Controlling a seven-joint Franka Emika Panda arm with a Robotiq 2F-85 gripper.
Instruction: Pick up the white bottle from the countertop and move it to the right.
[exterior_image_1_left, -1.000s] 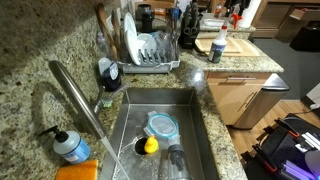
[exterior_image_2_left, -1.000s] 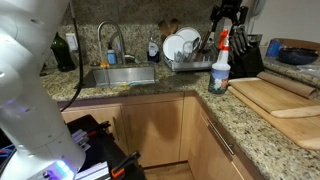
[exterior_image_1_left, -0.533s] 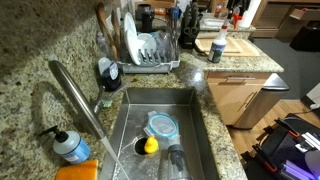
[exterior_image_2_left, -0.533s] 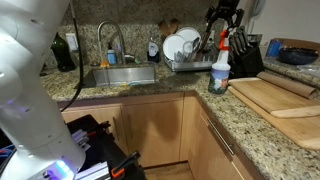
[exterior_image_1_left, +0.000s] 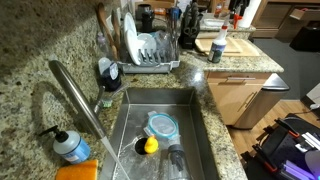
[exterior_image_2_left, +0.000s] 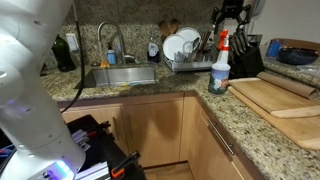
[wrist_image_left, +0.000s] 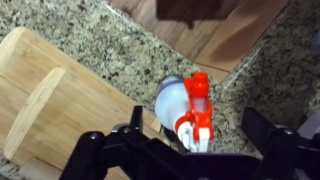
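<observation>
The white bottle (exterior_image_2_left: 220, 72) has a red spray trigger on top and stands upright on the speckled granite countertop (exterior_image_2_left: 240, 112), next to the pale wooden cutting board. It also shows in an exterior view (exterior_image_1_left: 217, 46) and from above in the wrist view (wrist_image_left: 170, 100). My gripper (exterior_image_2_left: 229, 14) hangs open and empty above the bottle. In the wrist view the gripper's (wrist_image_left: 195, 128) two dark fingers stand wide on either side of the red trigger and do not touch it.
A wooden cutting board (exterior_image_2_left: 280, 95) lies beside the bottle, also in the wrist view (wrist_image_left: 50, 95). A dish rack (exterior_image_2_left: 190, 55) with plates stands just behind it. Beyond are the sink (exterior_image_1_left: 160, 125), the tap (exterior_image_2_left: 113, 40), a blue pump bottle (exterior_image_1_left: 70, 146) and a dark knife block (exterior_image_2_left: 245, 55).
The gripper has shifted slightly above the bottle, staying open. The bottle has not moved.
</observation>
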